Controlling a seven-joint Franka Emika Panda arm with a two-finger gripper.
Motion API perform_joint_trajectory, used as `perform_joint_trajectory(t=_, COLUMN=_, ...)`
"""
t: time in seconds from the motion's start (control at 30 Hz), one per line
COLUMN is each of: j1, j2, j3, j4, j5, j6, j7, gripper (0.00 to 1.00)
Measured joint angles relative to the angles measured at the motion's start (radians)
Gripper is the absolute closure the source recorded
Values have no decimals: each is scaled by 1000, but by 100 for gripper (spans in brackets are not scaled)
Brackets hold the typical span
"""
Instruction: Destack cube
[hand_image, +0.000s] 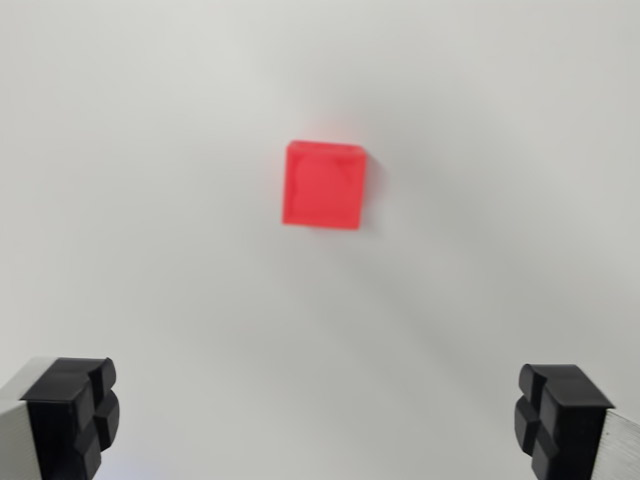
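Claw spread wide above a red cube on a pale surface.

At the wrist view's left the claw's (320, 420) black left fingertip (75, 410) sits in the bottom corner, holding nothing; ahead of the gap between the tips, well apart from both, the red cube (323, 185) rests on the white table (150, 200), slightly blurred, whether it is a single cube or a stack cannot be told; at the wrist view's right the other fingertip (555, 415) stands equally far out, also empty.

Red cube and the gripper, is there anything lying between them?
Nothing. In the wrist view only bare white surface lies between the red cube and the open gripper.
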Motion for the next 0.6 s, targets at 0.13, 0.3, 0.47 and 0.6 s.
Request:
perform_joint_trajectory(t=0.13, j1=0, j2=-6, j3=0, j4=10, j5=0, j6=-17, j7=0, gripper=0)
perform_joint_trajectory(t=0.3, j1=0, j2=-12, j3=0, j4=17, j5=0, j6=-30, j7=0, gripper=0)
perform_joint_trajectory(t=0.47, j1=0, j2=-14, j3=0, j4=19, j5=0, j6=-34, j7=0, gripper=0)
perform_joint_trajectory(t=0.6, j1=0, j2=-13, j3=0, j4=19, j5=0, j6=-34, j7=0, gripper=0)
